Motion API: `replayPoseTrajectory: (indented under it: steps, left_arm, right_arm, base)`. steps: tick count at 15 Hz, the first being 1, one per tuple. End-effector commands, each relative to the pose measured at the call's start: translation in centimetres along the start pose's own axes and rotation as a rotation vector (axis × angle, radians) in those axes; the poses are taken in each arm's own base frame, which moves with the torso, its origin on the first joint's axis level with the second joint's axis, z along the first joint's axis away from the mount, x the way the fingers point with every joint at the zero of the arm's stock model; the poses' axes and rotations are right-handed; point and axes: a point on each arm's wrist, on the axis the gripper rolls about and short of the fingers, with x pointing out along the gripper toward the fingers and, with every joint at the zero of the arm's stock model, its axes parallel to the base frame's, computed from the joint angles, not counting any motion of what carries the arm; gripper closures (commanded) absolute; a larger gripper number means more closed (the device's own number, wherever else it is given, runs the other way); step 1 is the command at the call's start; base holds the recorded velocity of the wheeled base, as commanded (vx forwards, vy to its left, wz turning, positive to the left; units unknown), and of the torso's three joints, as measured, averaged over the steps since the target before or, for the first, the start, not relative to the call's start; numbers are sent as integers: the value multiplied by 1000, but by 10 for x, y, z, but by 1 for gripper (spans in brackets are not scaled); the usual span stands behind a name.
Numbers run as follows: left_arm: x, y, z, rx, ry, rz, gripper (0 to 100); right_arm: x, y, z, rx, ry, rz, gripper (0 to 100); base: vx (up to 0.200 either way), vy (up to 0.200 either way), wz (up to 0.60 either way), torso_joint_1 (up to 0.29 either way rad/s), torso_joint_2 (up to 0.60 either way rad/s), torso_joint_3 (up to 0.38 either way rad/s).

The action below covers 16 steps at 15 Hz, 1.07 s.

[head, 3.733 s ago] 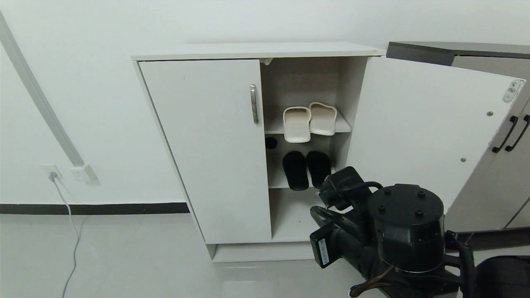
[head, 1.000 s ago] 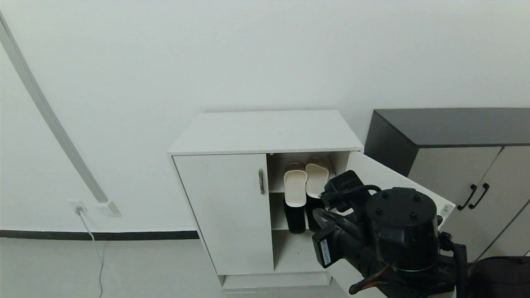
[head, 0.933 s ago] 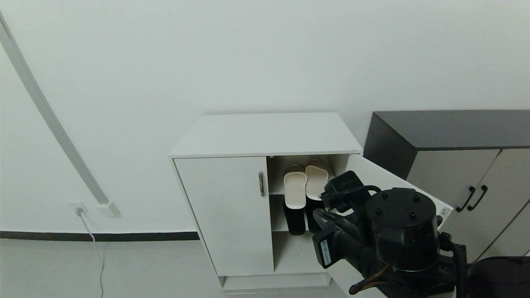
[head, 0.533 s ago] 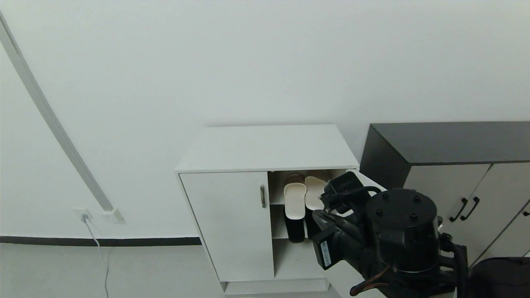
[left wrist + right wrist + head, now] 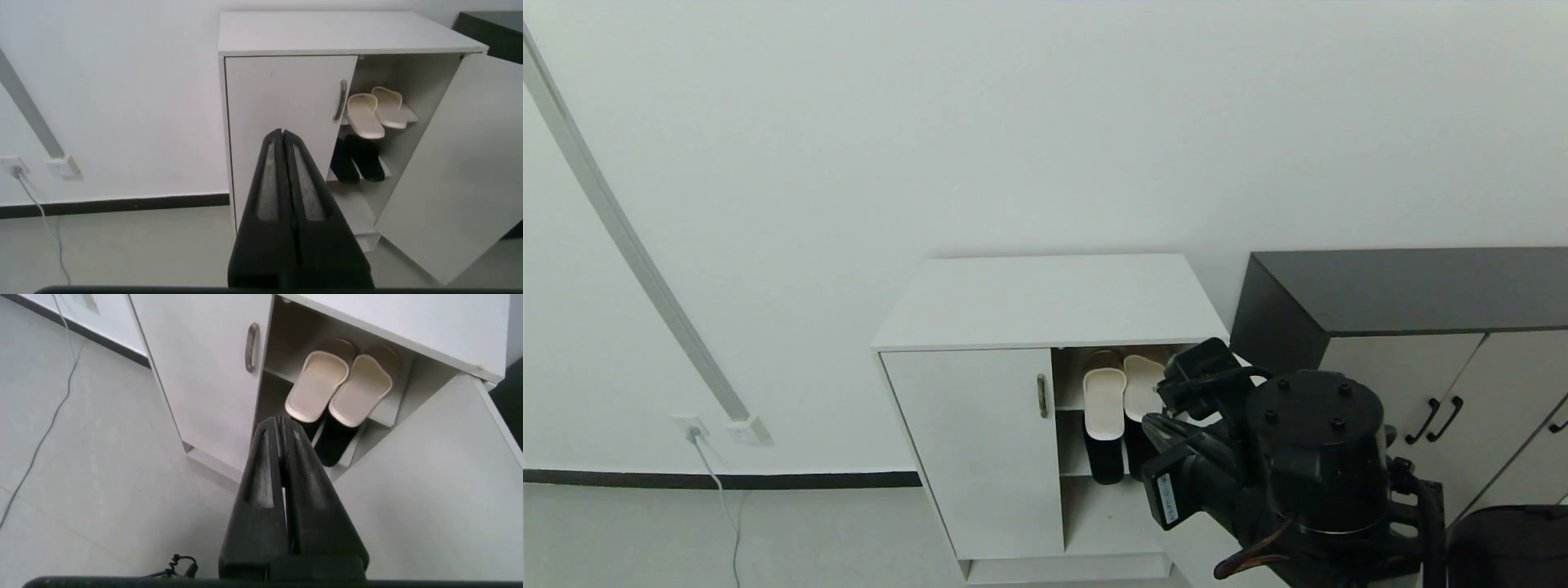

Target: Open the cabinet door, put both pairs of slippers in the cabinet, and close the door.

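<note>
The white cabinet (image 5: 1045, 298) stands against the wall with its left door shut and its right door (image 5: 458, 163) swung open. Inside, a cream pair of slippers (image 5: 1104, 392) lies on the upper shelf and a black pair (image 5: 1104, 461) on the shelf below. My right arm (image 5: 1307, 457) is in front of the open door, off the cabinet. My left gripper (image 5: 282, 135) is shut and empty, held well back from the cabinet front. My right gripper (image 5: 278, 423) is also shut and empty, pointing toward the open compartment and the cream slippers (image 5: 339, 388).
A dark-topped grey cabinet (image 5: 1405, 282) with black handles stands directly right of the white one, behind the open door. A wall socket with a hanging cable (image 5: 690, 429) is at the left. Bare floor (image 5: 727, 531) lies left of the cabinet.
The whole head picture has shifted: the cabinet now sits lower and smaller, so the camera has moved. Slippers stay on their shelves, the right door stays open, and the right arm holds its pose.
</note>
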Motion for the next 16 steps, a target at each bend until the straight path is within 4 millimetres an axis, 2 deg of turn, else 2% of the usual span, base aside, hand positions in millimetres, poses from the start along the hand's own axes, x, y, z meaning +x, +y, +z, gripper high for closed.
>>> replayPoseTrajectory:
  steps: [1, 8, 15, 16]
  left_arm:
    - [0, 0, 0, -2, 0, -1, 100]
    - [0, 0, 0, -2, 0, -1, 100]
    - [0, 0, 0, 0, 0, 1, 100]
    - [0, 0, 0, 2, 0, -1, 100]
  right_arm:
    - [1, -1, 0, 1, 1, -6, 100]
    - [4, -6, 0, 6, 1, -20, 100]
    - [8, -15, 3, 1, -2, -45, 100]
    - [10, -21, 6, 2, -9, -64, 100]
  base:
    - [0, 0, 0, 0, 0, 0]
    - [0, 0, -600, 6, -1, 0]
    - [0, 0, 0, 0, 0, 0]
    - [-200, 0, 0, 2, -2, 2]
